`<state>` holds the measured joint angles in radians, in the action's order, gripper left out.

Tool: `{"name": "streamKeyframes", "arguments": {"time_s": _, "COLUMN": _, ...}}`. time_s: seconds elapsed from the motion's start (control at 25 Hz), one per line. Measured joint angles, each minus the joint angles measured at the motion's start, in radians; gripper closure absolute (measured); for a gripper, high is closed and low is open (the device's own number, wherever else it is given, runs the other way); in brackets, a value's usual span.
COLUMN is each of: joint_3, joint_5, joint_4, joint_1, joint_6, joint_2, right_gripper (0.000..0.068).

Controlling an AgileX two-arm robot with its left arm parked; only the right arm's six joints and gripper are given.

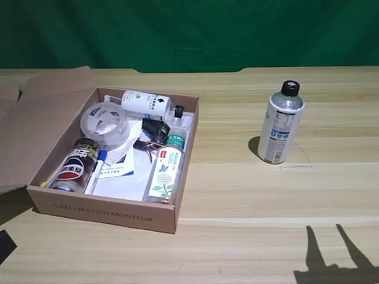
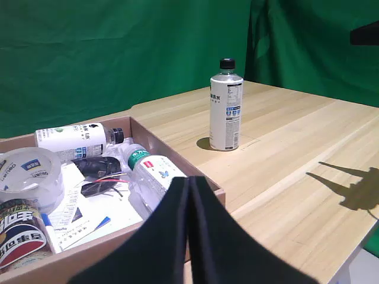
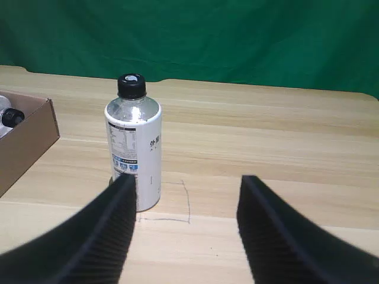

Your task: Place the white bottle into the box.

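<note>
The approach step is in hand: the white bottle (image 1: 282,123) stands upright, well apart from the box (image 1: 106,214). The right gripper (image 3: 185,228), fingers spread and empty, sits near the bottle; next it likely needs to straddle the body.

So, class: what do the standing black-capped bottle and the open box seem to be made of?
White bottle: likely clear plastic, see-through glossy shoulder, matte-looking black cap, printed white wrap label.
Box: brown cardboard, dull finish, folded flap, faint print on its side.

The box (image 3: 26,145) is cut off at the right wrist view's edge, only a corner visible. One finger (image 3: 112,219) covers the white bottle's (image 3: 133,148) lower label. Label print illegible.
</note>
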<state>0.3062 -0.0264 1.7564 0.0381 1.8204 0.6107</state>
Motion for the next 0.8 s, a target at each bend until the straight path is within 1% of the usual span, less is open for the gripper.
{"name": "streamKeyframes", "arguments": {"time_s": 0.04, "joint_3": 0.0, "joint_5": 0.0, "joint_4": 0.0, "joint_1": 0.0, "joint_6": 0.0, "joint_2": 0.0, "right_gripper": 0.0283}}
{"name": "streamKeyframes", "arguments": {"time_s": 0.16, "joint_3": 0.0, "joint_5": 0.0, "joint_4": 0.0, "joint_1": 0.0, "joint_6": 0.0, "joint_2": 0.0, "right_gripper": 0.0388}}
{"name": "streamKeyframes", "arguments": {"time_s": 0.2, "joint_3": 0.0, "joint_5": 0.0, "joint_4": 0.0, "joint_1": 0.0, "joint_6": 0.0, "joint_2": 0.0, "right_gripper": 0.0451}}
{"name": "streamKeyframes", "arguments": {"time_s": 0.24, "joint_3": 0.0, "joint_5": 0.001, "joint_4": 0.0, "joint_1": 0.0, "joint_6": 0.0, "joint_2": 0.0, "right_gripper": 0.0488}}
{"name": "streamKeyframes", "arguments": {"time_s": 0.28, "joint_3": 0.0, "joint_5": 0.001, "joint_4": 0.0, "joint_1": 0.0, "joint_6": 0.0, "joint_2": 0.0, "right_gripper": 0.0552}}
{"name": "streamKeyframes", "arguments": {"time_s": 0.32, "joint_3": 0.0, "joint_5": 0.001, "joint_4": 0.0, "joint_1": 0.0, "joint_6": 0.0, "joint_2": 0.0, "right_gripper": 0.0594}}
{"name": "streamKeyframes", "arguments": {"time_s": 0.4, "joint_3": 0.0, "joint_5": 0.001, "joint_4": 0.0, "joint_1": 0.0, "joint_6": 0.0, "joint_2": 0.0, "right_gripper": 0.0658}}
{"name": "streamKeyframes", "arguments": {"time_s": 0.52, "joint_3": 0.0, "joint_5": 0.001, "joint_4": 0.0, "joint_1": 0.0, "joint_6": 0.0, "joint_2": 0.0, "right_gripper": 0.0675}}
{"name": "streamKeyframes", "arguments": {"time_s": 0.64, "joint_3": 0.0, "joint_5": 0.004, "joint_4": 0.0, "joint_1": 0.0, "joint_6": 0.0, "joint_2": 0.0, "right_gripper": 0.067}}
{"name": "streamKeyframes", "arguments": {"time_s": 0.72, "joint_3": 0.0, "joint_5": 0.015, "joint_4": 0.0, "joint_1": 0.0, "joint_6": 0.0, "joint_2": 0.0, "right_gripper": 0.0638}}
{"name": "streamKeyframes", "arguments": {"time_s": 0.8, "joint_3": 0.0, "joint_5": 0.026, "joint_4": -0.001, "joint_1": 0.0, "joint_6": 0.0, "joint_2": 0.0, "right_gripper": 0.0577}}
